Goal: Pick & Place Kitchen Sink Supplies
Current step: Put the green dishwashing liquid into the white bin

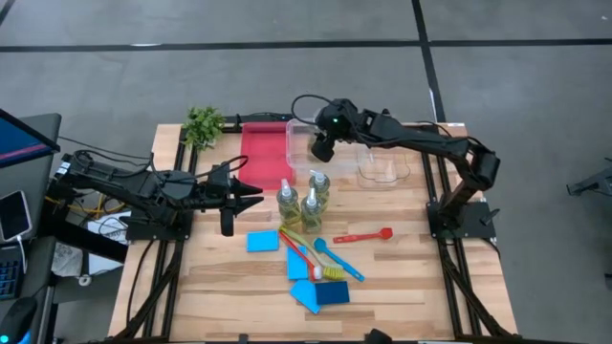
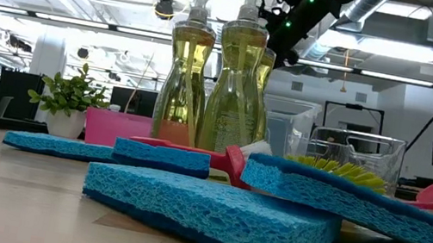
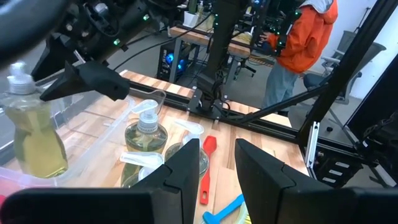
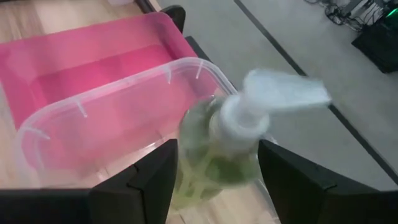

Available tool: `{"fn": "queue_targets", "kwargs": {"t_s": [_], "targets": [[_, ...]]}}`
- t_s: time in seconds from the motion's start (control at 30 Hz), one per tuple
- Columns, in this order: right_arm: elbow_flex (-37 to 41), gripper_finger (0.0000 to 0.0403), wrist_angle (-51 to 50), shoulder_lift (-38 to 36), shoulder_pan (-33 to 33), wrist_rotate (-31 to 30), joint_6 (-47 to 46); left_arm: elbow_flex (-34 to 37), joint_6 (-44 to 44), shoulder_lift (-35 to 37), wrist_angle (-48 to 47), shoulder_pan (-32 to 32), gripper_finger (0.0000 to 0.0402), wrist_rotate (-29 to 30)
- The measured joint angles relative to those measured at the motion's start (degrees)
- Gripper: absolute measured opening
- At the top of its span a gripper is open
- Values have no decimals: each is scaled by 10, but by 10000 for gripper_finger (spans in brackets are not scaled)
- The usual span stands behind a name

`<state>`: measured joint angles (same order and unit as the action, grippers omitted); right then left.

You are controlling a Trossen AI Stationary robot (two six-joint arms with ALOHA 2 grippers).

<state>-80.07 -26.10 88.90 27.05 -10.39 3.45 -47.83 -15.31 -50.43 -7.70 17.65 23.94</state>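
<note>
My right gripper (image 1: pixel 321 145) is at the table's far side, shut on one clear bottle of yellow-green liquid (image 4: pixel 214 155) above the clear bin (image 4: pixel 93 124) beside the red tray (image 1: pixel 265 151). Three more bottles (image 1: pixel 304 201) stand upright mid-table. My left gripper (image 1: pixel 251 196) hovers open just left of them, pointing right, touching nothing. Flat blue sponges (image 1: pixel 262 241) lie on the near half, with the darker one (image 1: pixel 333 292) nearest the edge. A red brush (image 1: pixel 363 235), a blue utensil (image 1: pixel 340 260) and a yellow brush (image 1: pixel 304 250) lie among them. My right gripper pinches the bottle's upper body (image 4: pixel 193 155), just below the white pump (image 4: pixel 273 93), between its two fingers (image 4: pixel 149 177). It comes slanting down from the far right. The bottle is upright over the clear bin; whether its base touches the bin floor I cannot tell.
A second clear bin (image 1: pixel 384 168) sits right of the first. A small green plant (image 1: pixel 203 124) stands at the far left corner. A person in an orange top (image 3: pixel 305 37) is in the room beyond the table. Bare wood (image 1: pixel 421 287) lies on the near right.
</note>
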Motion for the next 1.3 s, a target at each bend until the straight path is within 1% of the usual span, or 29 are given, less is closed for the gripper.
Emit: {"fn": "queue_targets", "kwargs": {"t_s": [0.17, 0.37, 0.6, 0.67, 0.73, 0.83, 0.9, 1.0, 1.17, 1.3], "targets": [[0, 217, -25, -25, 0, 2, 1, 0, 0, 0, 0, 0, 104, 0], [0, 216, -91, -60, -4, 2, 1, 0, 0, 0, 0, 0, 104, 0], [0, 216, -162, -133, -14, 3, -19, 0, 0, 0, 0, 0, 104, 0], [2, 216, -170, -158, -19, 23, -30, 0, 0, 0, 0, 0, 104, 0], [19, 216, -156, -193, -24, 60, -41, 0, 0, 0, 0, 0, 104, 0], [63, 216, -120, -255, -35, 108, -46, 0, 0, 0, 0, 0, 104, 0], [106, 216, -93, -302, -45, 124, -46, 0, 0, 0, 0, 0, 104, 0], [193, 216, -22, -381, -64, 136, -48, 0, 0, 0, 0, 0, 104, 0], [345, 216, 122, -500, -114, 147, -98, 0, 0, 0, 0, 0, 104, 0], [429, 216, 222, -542, -158, 148, -163, 0, -2, 0, 1, 0, 104, 0]]}}
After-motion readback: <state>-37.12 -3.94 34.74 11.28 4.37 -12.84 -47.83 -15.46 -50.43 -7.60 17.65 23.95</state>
